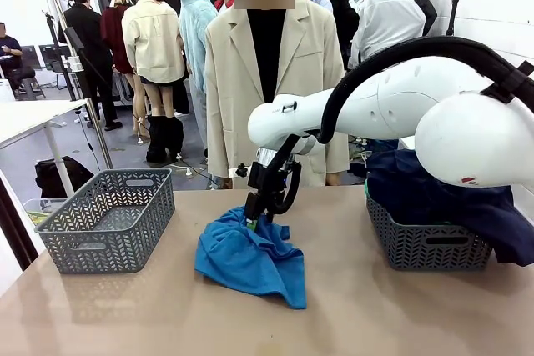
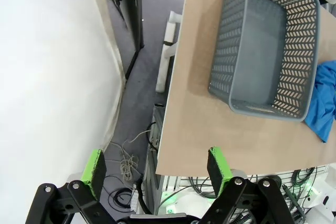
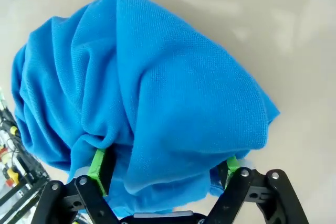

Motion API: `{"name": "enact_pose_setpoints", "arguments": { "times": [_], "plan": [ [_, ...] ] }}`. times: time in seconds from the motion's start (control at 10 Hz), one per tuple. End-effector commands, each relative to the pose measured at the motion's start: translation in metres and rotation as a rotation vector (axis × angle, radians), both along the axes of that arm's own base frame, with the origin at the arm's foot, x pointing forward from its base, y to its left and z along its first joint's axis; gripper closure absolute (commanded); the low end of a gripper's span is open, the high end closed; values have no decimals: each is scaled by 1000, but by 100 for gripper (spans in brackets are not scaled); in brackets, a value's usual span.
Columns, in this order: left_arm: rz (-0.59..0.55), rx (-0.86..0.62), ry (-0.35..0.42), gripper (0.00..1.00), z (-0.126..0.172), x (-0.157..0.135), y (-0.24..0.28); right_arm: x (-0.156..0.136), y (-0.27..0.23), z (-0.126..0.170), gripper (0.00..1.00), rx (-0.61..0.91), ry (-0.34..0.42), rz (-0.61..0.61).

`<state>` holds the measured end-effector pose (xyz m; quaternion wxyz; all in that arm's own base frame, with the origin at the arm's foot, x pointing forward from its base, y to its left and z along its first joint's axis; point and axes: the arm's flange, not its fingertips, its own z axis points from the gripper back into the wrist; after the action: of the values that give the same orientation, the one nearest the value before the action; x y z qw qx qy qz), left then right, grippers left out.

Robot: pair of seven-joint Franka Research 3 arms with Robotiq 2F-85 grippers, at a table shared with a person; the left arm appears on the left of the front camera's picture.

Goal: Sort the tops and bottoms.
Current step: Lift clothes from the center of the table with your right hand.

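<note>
Where front view hides fingertips, our right gripper (image 3: 163,174) straddles crumpled bright blue cloth garment (image 3: 142,98), jaws apart; our left gripper (image 2: 156,169) gapes beside grey plastic basket (image 2: 262,45).

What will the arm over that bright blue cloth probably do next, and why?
Most likely close its fingers. The right gripper is down on the bright blue garment in the middle of the table, its fingers wide apart with a fold of cloth between them, not yet pinched. Lifting now would probably leave the cloth behind.
</note>
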<state>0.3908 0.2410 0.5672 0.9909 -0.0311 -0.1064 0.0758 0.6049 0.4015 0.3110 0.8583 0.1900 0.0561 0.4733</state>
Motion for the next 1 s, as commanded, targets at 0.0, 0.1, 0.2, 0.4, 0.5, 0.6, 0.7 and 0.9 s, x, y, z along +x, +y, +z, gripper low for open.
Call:
{"name": "enact_pose_setpoints", "arguments": {
  "times": [0.0,0.1,0.2,0.4,0.5,0.6,0.7,0.9],
  "plan": [
    [11,-7,5,0,3,2,0,-3,-3,4,43,-46,-26,-37],
    [11,-7,5,0,3,2,0,-4,-1,5,61,-50,-44,-43],
    [11,-7,5,0,3,2,0,-5,0,6,79,-52,-45,-34],
    [11,-7,5,0,3,2,0,-10,1,10,100,-71,-60,-43],
    [11,-7,5,0,3,2,0,-12,1,14,100,-79,-68,-44],
    [11,-7,5,0,3,2,0,-14,3,20,100,-92,-73,-33],
    [11,-7,5,0,3,2,0,-17,4,26,100,-102,-89,-33],
    [11,-7,5,0,3,2,0,-18,5,36,100,-94,-90,14]
  ]
}}
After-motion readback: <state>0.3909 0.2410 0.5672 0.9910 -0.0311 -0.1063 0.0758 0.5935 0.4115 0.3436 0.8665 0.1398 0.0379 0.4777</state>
